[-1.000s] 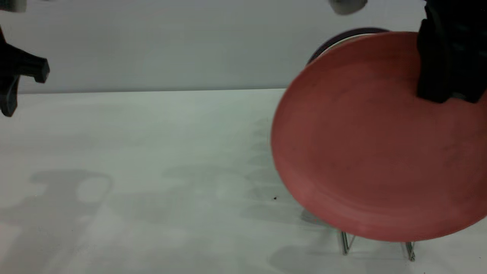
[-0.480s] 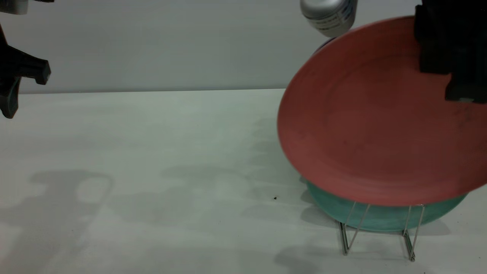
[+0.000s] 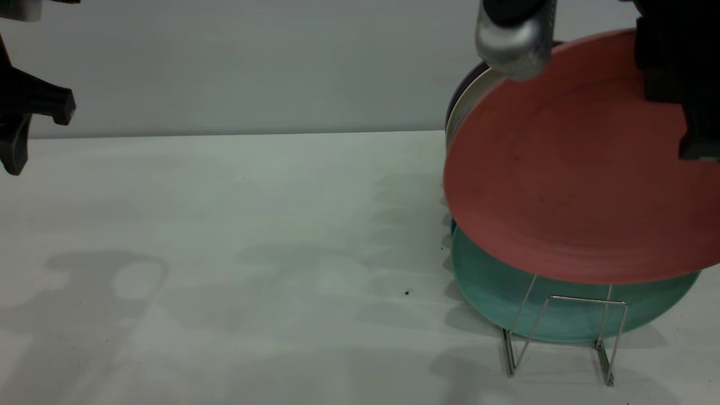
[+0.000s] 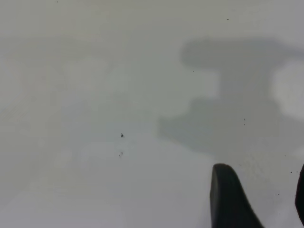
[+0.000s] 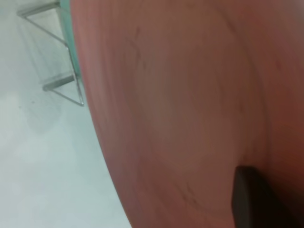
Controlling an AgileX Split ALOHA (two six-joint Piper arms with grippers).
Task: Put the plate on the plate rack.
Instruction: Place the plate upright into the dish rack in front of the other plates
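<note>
The salmon-pink plate (image 3: 574, 180) hangs tilted in the air at the right, above the front of the wire plate rack (image 3: 562, 332). My right gripper (image 3: 683, 95) is shut on its upper right rim. In the right wrist view the plate (image 5: 180, 104) fills the frame, with one dark finger (image 5: 249, 199) pressed on its face; the rack's loops (image 5: 61, 85) show beyond its edge. My left gripper (image 3: 22, 121) is parked at the far left, raised, open and empty; its wrist view shows it (image 4: 259, 175) over bare table.
A mint-green plate (image 3: 495, 292) stands in the rack just behind the front loop, below the pink plate. More plates (image 3: 467, 95) stand behind it. A silver wrist camera (image 3: 514, 39) hangs above the plates.
My right gripper has lifted the pink plate up and to the right. This has uncovered the mint-green plate and the rack's front loop. The left arm has not moved.
</note>
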